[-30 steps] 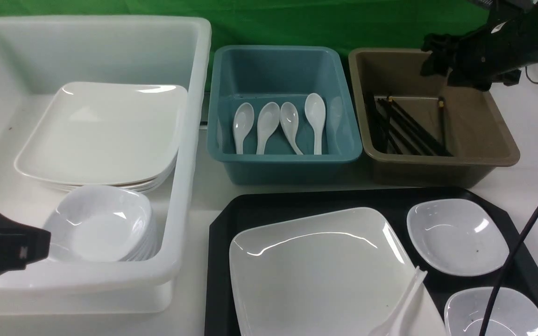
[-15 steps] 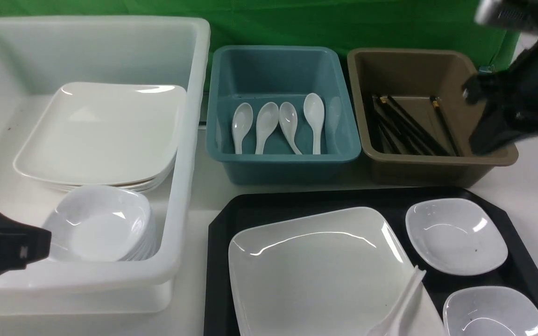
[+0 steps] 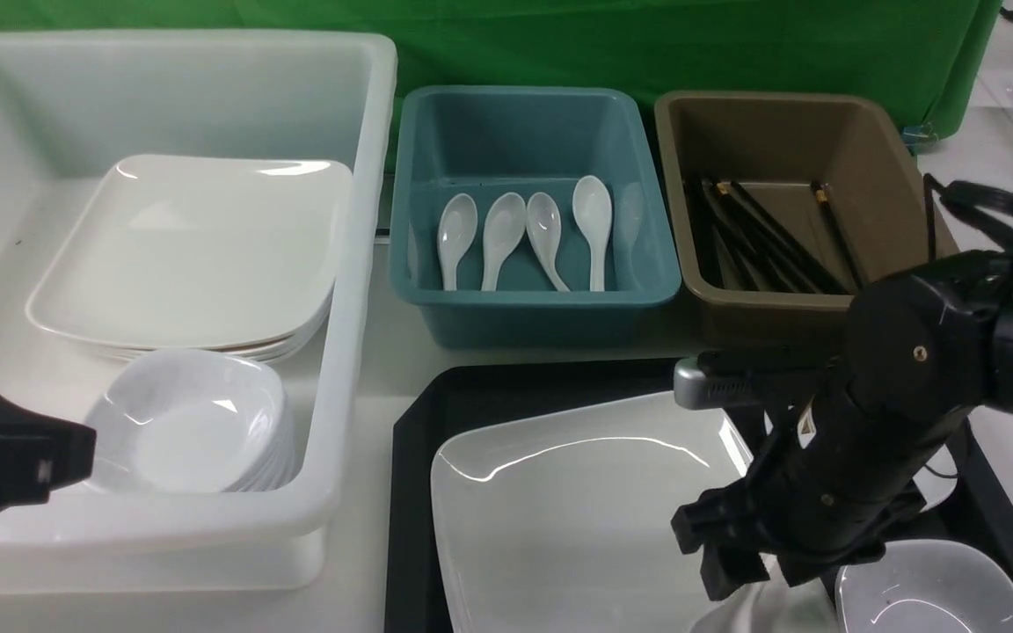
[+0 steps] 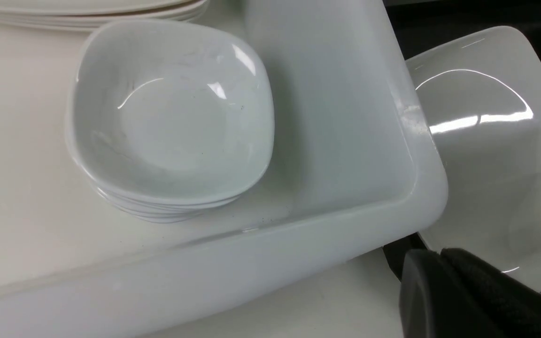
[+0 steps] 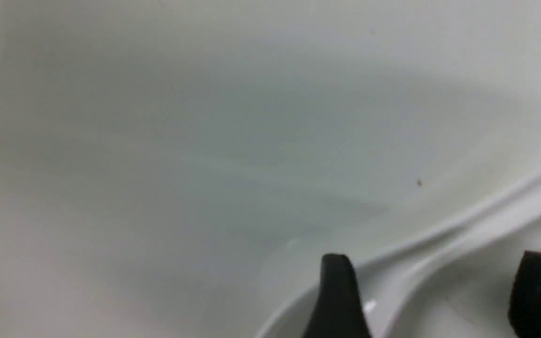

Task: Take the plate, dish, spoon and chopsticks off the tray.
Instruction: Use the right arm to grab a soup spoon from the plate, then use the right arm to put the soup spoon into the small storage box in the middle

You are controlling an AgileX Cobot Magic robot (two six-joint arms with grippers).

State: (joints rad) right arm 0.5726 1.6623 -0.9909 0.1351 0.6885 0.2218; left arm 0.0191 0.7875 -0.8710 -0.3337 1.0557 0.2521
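The right claw (image 5: 432, 277) is held open, with one black fingertip (image 5: 336, 300) on each side of the white soup spoon with a deep bowl and short thick handle (image 5: 486, 211). Nothing is gripped yet. The spoon is lying on the big shiny white square plate (image 3: 577, 510), which sits on the black bumpy plastic tray (image 3: 471, 387). The claw should be closed softly, so the slippery spoon is not pushed away. Then it can be carried to the teal plastic bin (image 3: 533, 303) of spoons. The left claw (image 3: 14, 457) is shut.
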